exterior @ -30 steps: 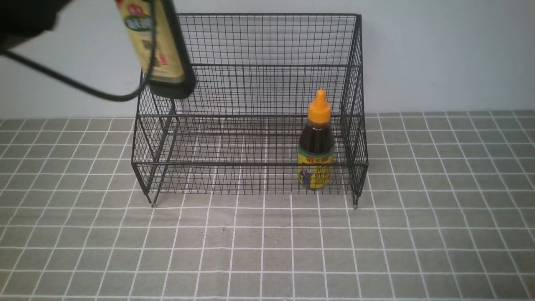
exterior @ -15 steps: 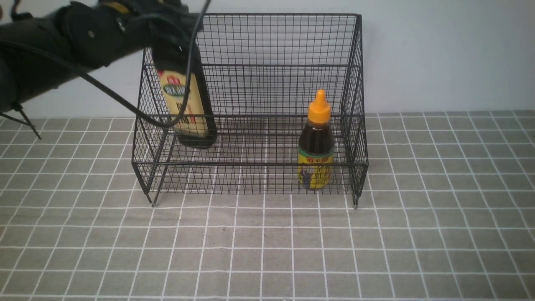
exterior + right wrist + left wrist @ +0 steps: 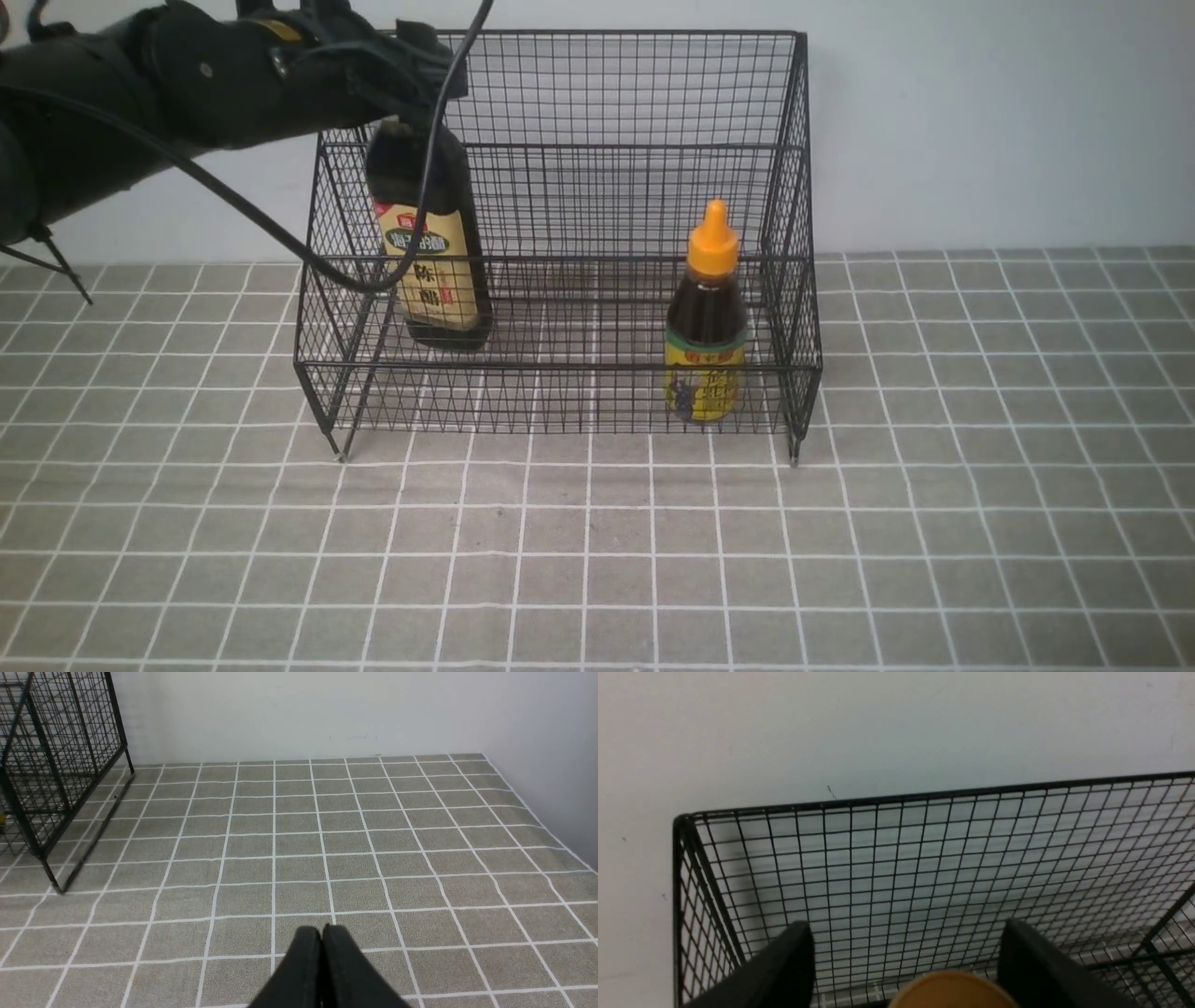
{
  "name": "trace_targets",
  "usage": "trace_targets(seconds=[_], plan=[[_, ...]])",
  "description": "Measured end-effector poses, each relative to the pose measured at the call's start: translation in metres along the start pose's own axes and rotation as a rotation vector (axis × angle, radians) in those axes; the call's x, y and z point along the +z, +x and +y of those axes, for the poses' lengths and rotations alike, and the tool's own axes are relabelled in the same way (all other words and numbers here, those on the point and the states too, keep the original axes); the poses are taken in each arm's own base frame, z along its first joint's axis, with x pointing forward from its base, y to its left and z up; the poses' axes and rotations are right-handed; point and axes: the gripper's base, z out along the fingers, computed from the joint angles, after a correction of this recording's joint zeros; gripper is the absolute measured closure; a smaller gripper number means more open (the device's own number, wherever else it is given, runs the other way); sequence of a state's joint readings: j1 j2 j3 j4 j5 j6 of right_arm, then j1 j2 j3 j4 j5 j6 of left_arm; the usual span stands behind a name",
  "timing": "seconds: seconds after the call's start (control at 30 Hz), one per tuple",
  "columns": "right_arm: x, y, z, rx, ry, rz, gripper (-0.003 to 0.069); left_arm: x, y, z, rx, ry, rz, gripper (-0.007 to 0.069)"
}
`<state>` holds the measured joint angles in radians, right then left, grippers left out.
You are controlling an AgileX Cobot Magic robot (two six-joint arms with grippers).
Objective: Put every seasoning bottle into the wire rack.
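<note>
Tall bottle stands in the rack's back tier, left side. Left gripper hangs over its cap, jaws wide to release it. Short bottle sits front right. Right gripper idles, pinched closed.

Plain pale wall — grey-beige tiled surface, white grid lines, even light

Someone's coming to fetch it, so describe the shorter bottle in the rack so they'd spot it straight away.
Find the big black wire rack against the wall. In its lower front tier, near the right end, stands the short bottle of dark liquid. Unlike the tall bottle further left, it has an orange nozzle cap and a yellow label.
</note>
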<state>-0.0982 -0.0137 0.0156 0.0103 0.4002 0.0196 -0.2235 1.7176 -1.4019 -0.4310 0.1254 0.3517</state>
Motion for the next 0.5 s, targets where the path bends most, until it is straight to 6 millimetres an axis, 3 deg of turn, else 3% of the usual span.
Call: trace_targets(seconds=[0.17, 0.3, 0.37, 0.5], plan=[[0.0, 0.0, 0.0, 0.0, 0.0, 0.0, 0.067, -0.024, -0.017, -0.004, 0.058, 0.021, -0.023, 0.0106], [0.0, 0.0, 0.0, 0.0, 0.0, 0.0, 0.067, -0.053, -0.039, -0.008, 0.151, 0.023, -0.099, 0.0142], [0.0, 0.0, 0.0, 0.0, 0.0, 0.0, 0.067, -0.063, -0.046, -0.009, 0.177, 0.022, -0.125, 0.0168], [0.0, 0.0, 0.0, 0.0, 0.0, 0.0, 0.067, -0.086, -0.058, -0.012, 0.217, 0.035, -0.149, 0.031]])
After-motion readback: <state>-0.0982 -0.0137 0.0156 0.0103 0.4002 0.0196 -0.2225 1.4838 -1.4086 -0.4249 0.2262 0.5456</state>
